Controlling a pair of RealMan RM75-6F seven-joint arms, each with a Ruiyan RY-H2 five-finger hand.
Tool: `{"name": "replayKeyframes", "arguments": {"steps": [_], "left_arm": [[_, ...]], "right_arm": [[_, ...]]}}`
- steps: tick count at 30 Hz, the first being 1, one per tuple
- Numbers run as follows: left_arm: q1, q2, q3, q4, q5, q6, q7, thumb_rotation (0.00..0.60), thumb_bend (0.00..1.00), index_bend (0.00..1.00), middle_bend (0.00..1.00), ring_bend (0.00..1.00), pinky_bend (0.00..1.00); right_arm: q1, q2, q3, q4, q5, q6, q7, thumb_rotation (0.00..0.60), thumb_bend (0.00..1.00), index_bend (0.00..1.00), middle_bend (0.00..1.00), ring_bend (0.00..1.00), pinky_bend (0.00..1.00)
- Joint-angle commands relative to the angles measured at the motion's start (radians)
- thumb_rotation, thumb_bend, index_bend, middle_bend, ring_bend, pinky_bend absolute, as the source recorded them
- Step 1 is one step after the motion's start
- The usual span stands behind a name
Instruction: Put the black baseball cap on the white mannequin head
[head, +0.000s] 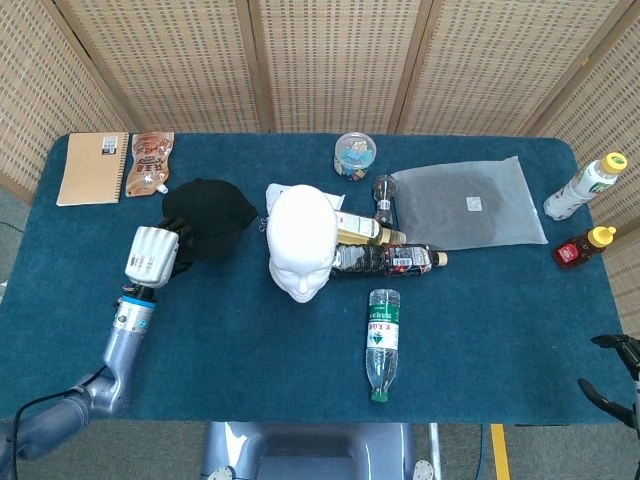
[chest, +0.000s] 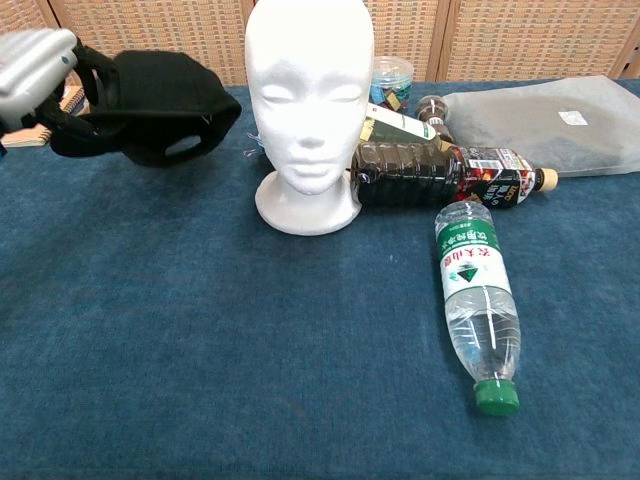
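Note:
The white mannequin head (head: 302, 242) (chest: 308, 110) stands upright mid-table, facing the robot. My left hand (head: 153, 257) (chest: 35, 70) grips the black baseball cap (head: 208, 216) (chest: 158, 107) by its near edge and holds it in the air, left of the mannequin and about level with its face. The cap's open underside shows in the chest view. At the lower right corner of the head view, only dark fingertips of my right hand (head: 612, 378) show, spread apart off the table's edge.
Three bottles (head: 383, 258) (chest: 478, 302) lie just right of the mannequin. Behind them are a small jar (head: 355, 153) and a grey pouch (head: 468, 203). A notebook (head: 92, 167) and snack packet (head: 148, 162) sit back left; two bottles (head: 583, 187) stand far right.

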Motion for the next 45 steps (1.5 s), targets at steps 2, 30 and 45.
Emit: {"name": "replayKeyframes", "arguments": {"steps": [2,30,45], "left_arm": [[-0.012,0.077,-0.001,-0.047,0.033,0.050,0.010,0.600,0.50,0.79,0.53,0.48,0.76],[-0.202,0.203,-0.135,-0.459,0.040,0.062,0.279,0.600,0.48,0.79,0.53,0.48,0.76],[-0.271,0.126,-0.118,-0.506,0.045,0.050,0.385,0.600,0.48,0.79,0.53,0.48,0.75]], "right_arm": [[0.003,-0.001,0.000,0.001,-0.004,-0.001,0.000,0.600,0.16,0.37,0.42,0.42,0.43],[0.002,-0.009,0.001,0.026,0.001,0.000,0.035,0.600,0.16,0.37,0.42,0.42,0.44],[-0.004,-0.016,0.003,0.060,0.018,0.002,0.073,0.600,0.16,0.37,0.42,0.42,0.44]]}}
